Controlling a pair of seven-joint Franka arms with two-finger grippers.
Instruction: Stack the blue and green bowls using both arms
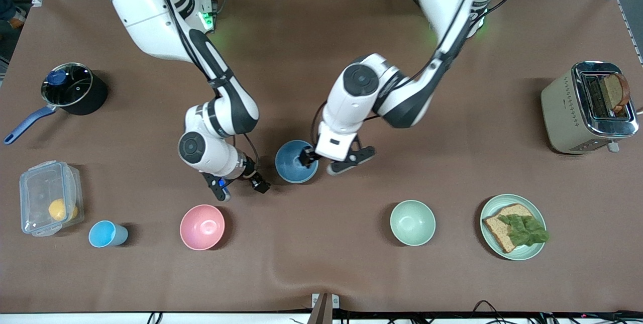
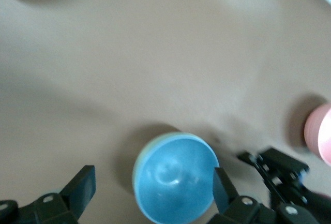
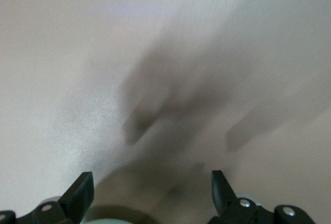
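On the brown counter [image 1: 321, 37], both arms reach in toward the middle, and the blue bowl [image 1: 291, 166] sits between their two grippers. In the left wrist view a pale green rim shows around the blue bowl's edge. I take that rim for the blue bowl's own outside, so the stack is not made yet. The left gripper [image 1: 329, 159] is the closer one. It hangs with one finger [image 1: 307, 156] over the bowl's rim and the other off it toward the left arm's end, fingers spread wide and holding nothing. The right gripper [image 1: 240, 186] hovers just beside the bowl toward the right arm's end, also spread and empty. Being round, the bowl has no long axis, so a rim grasp would work from either side.
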